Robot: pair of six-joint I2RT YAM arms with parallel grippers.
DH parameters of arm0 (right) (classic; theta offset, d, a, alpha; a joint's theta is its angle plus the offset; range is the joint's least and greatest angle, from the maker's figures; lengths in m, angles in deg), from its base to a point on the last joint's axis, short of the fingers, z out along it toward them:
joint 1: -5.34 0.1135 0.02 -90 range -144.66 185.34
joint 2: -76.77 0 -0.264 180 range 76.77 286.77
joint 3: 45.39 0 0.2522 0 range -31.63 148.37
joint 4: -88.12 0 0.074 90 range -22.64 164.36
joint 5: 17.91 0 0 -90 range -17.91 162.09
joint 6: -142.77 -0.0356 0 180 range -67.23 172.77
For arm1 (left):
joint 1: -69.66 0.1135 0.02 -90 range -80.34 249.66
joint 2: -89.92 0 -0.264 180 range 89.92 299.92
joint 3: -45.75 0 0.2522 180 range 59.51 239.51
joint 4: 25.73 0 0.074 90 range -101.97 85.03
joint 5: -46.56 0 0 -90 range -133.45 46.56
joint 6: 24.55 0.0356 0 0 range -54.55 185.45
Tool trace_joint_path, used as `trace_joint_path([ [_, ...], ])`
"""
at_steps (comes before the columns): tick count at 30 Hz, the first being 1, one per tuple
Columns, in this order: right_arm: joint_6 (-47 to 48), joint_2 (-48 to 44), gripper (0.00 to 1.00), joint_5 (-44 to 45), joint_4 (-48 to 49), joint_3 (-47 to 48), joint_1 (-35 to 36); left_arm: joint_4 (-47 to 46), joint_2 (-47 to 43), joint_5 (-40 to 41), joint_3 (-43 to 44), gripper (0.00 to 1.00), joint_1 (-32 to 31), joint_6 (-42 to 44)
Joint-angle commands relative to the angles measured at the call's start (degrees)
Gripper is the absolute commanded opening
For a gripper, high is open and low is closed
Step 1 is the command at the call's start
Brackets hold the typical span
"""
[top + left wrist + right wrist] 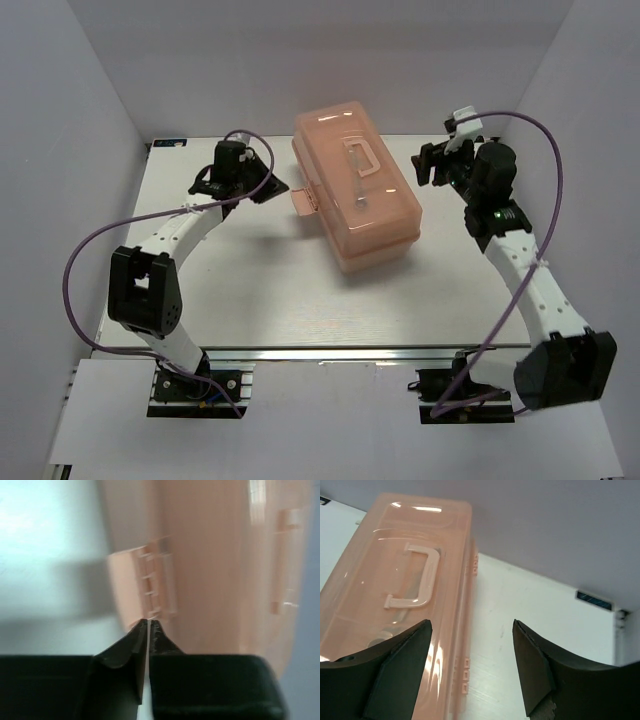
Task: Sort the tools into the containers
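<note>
A pale white table [250, 290] stands inside plain white walls [60, 120], seen from above and from two wrist cameras. The left gripper [150, 624] has its two dark fingers [120, 652] drawn together, with only a hairline slit between them. Its tips sit right at the lower edge of the toolbox's front latch [145, 587]; the blurred wrist view does not show whether they pinch the latch or merely touch it. From above, this left gripper [278, 187] lies just off the toolbox's left long side, where the latch [303, 200] sticks out as a small flap. The salmon-pink toolbox [355, 200] rests near the middle of the table, set at an angle, its translucent lid down and its moulded handle [362, 160] lying flat on top. Faint shapes show through the lid (too hazy to name as any tool). The right gripper [471, 626] is spread wide, holding nothing, its fingers [405, 650] framing the toolbox's [395, 580] edge and the bare table beside it. From above, the right gripper [432, 165] hangs just beyond the toolbox's right long side, apart from it. Purple cables [70, 270] loop from both arms, well clear of the toolbox.
</note>
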Motion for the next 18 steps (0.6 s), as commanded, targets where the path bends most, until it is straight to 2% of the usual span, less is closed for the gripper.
trace_joint_path([
  [1, -10.5, 6.1, 0.71, -10.5, -2.5, 6.2, -4.3, 7.8, -2.0, 5.3, -5.2, 0.21, 0.6, 3.9],
  [2, -13.7, 7.7, 0.72, -15.1, -3.2, 8.5, -4.7, 7.3, -2.2, 5.4, -6.2, 0.33, 0.7, 3.7],
  [3, -15.0, 11.2, 0.72, -17.2, -3.4, 9.8, -5.1, 6.8, -2.4, 5.4, -7.1, 0.49, 0.8, 3.5],
  [4, -16.1, 13.0, 0.75, -19.1, -3.4, 11.0, -5.6, 6.6, -2.5, 5.6, -8.5, 0.53, 1.2, 3.4],
  [6, -19.1, 17.7, 0.77, -23.3, -3.4, 14.2, -5.7, 6.2, -2.7, 6.1, -9.8, 0.55, 1.5, 3.2],
  [8, -20.7, 21.9, 0.77, -26.0, -3.2, 16.2, -5.9, 6.0, -2.9, 8.4, -11.4, 0.51, 2.2, 3.3],
  [9, -21.1, 23.3, 0.76, -27.1, -2.9, 17.0, -5.9, 5.8, -3.2, 9.3, -12.1, 0.44, 2.3, 3.5],
  [10, -21.3, 24.6, 0.75, -27.7, -3.0, 17.8, -5.9, 4.9, -3.2, 10.0, -12.7, 0.29, 2.7, 3.6],
  [13, -22.5, 28.5, 0.72, -29.8, -2.7, 19.6, -5.9, 2.7, -1.2, 9.8, -14.3, 0.11, 3.3, 4.2],
  [18, -23.0, 31.8, 0.64, -30.3, -2.9, 20.9, -5.9, 1.4, 6.8, 5.4, -9.8, 0.05, 3.3, 5.5],
])
